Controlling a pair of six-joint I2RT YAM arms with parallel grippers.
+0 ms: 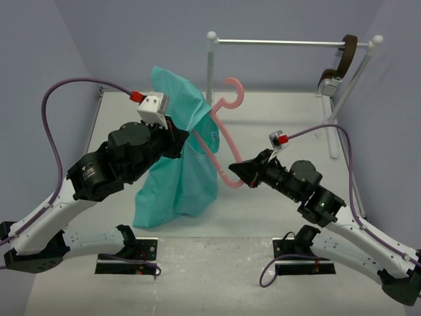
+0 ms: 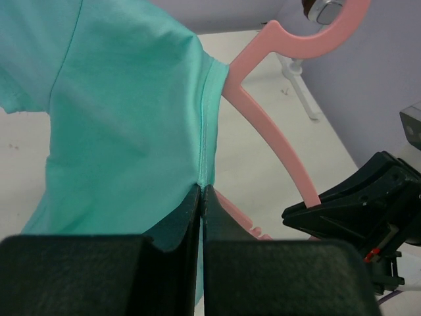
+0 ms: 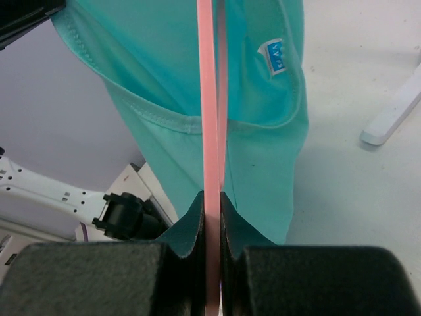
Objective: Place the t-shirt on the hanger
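Observation:
The teal-green t-shirt (image 1: pixel 174 164) hangs in the air over the table, its lower hem resting on the tabletop. My left gripper (image 1: pixel 179 139) is shut on the shirt's collar edge (image 2: pixel 205 151). The pink hanger (image 1: pixel 220 141) is held tilted, hook up, one arm running into the shirt's neck opening. My right gripper (image 1: pixel 237 172) is shut on the hanger's lower end; the pink bar (image 3: pixel 210 131) runs straight between its fingers. The shirt's collar with a small label (image 3: pixel 275 58) shows in the right wrist view. The hanger (image 2: pixel 276 138) also shows in the left wrist view.
A white rail stand (image 1: pixel 283 43) with a metal bar stands at the back. A brown strap with a metal piece (image 1: pixel 339 66) hangs on its right end. Its white foot (image 3: pixel 395 112) lies on the table to the right.

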